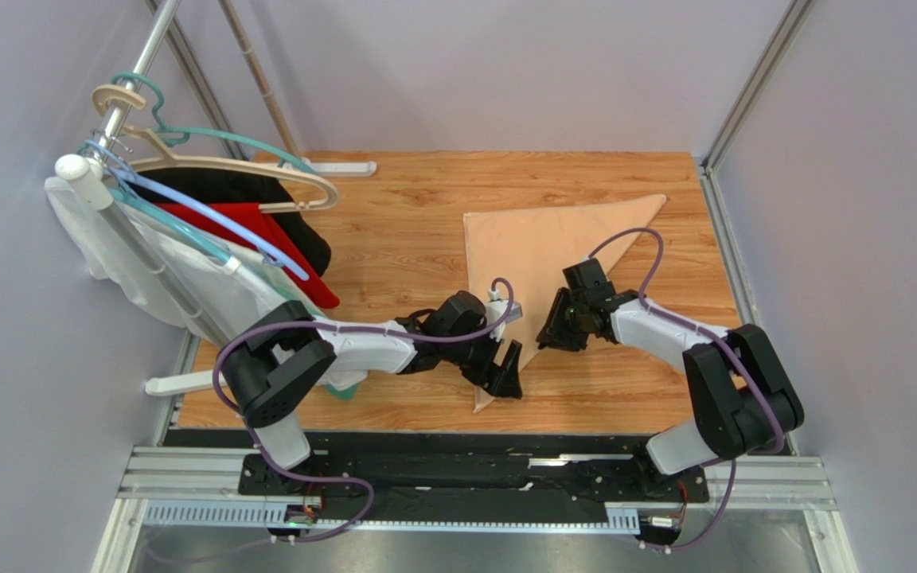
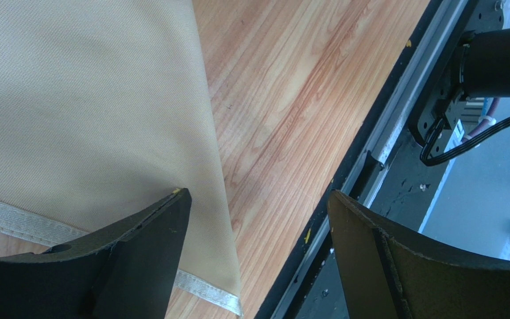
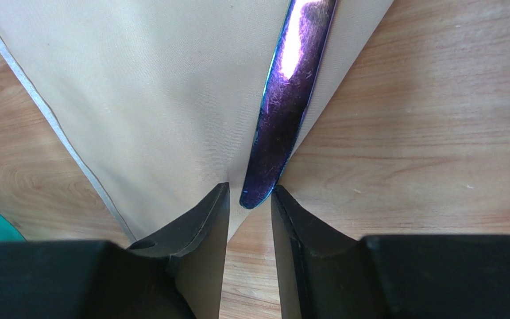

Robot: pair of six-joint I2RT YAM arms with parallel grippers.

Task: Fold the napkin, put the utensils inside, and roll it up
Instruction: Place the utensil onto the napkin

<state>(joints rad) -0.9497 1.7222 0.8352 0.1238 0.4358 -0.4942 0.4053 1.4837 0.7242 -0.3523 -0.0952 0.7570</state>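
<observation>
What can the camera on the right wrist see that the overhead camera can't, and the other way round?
Only the right wrist view: a shiny purple utensil, its tip between the right tool's fingers. Only the overhead view: both arms, the open left tool, the hangers with garments, and the napkin's whole triangle. Both: the napkin on the wooden table.

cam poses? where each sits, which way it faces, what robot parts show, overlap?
Top external: high behind the robot, looking down at the table; left arm, right arm in full.
Left wrist: faces down past the open left gripper at the napkin corner and rail.
Right wrist: faces down past the right gripper at a purple utensil at the napkin's edge.
Shared: all three see the napkin.
</observation>
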